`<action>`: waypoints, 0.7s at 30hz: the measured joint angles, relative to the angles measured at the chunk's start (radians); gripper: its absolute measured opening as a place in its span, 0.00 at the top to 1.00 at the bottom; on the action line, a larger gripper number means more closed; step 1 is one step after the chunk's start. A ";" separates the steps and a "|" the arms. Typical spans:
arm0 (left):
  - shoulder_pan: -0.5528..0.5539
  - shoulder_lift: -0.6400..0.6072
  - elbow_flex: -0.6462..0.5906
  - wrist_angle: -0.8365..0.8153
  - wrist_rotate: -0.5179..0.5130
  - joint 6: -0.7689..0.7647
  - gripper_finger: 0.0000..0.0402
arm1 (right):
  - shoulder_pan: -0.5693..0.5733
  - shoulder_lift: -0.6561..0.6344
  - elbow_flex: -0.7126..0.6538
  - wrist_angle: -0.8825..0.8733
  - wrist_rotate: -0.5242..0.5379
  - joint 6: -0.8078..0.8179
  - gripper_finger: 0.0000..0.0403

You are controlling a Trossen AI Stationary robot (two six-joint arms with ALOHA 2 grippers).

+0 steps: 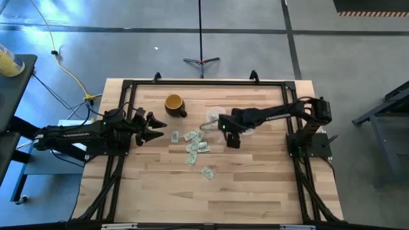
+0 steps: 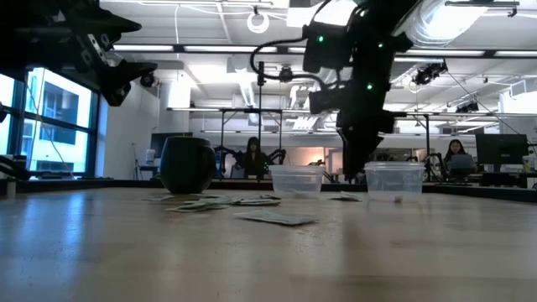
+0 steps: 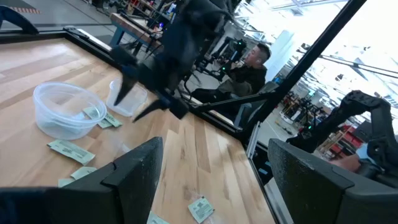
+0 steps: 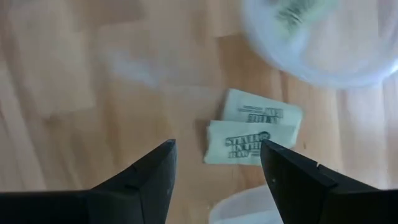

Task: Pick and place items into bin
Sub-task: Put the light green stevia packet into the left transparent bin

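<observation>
Several pale-green-and-white slips (image 1: 197, 147) lie flat on the wooden table; the low view shows them as a thin scatter (image 2: 273, 218). The clear bowl (image 1: 214, 117) stands behind them with a slip inside (image 3: 92, 112). My right gripper (image 1: 231, 142) is open and points down just right of the bowl. In the right wrist view (image 4: 217, 168) two overlapping slips (image 4: 252, 134) lie ahead of its fingers, untouched. My left gripper (image 1: 156, 124) hangs open above the table's left part, left of the slips.
A dark mug with a yellow inside (image 1: 174, 104) stands toward the far edge, left of the bowl. A smaller clear cup (image 2: 394, 179) sits close to my right gripper, on its right. A black frame (image 1: 192, 83) runs around the table. People sit in the room beyond.
</observation>
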State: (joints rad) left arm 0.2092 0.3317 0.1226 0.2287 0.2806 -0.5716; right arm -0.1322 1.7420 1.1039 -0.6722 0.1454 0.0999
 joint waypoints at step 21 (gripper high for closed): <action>0.000 0.000 0.000 0.000 0.000 -0.001 0.19 | -0.122 0.000 -0.041 0.003 -0.030 -0.328 0.44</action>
State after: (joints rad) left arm 0.2089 0.3317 0.1226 0.2291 0.2802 -0.5728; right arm -0.2540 1.7420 1.0626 -0.6693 0.1156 -0.2280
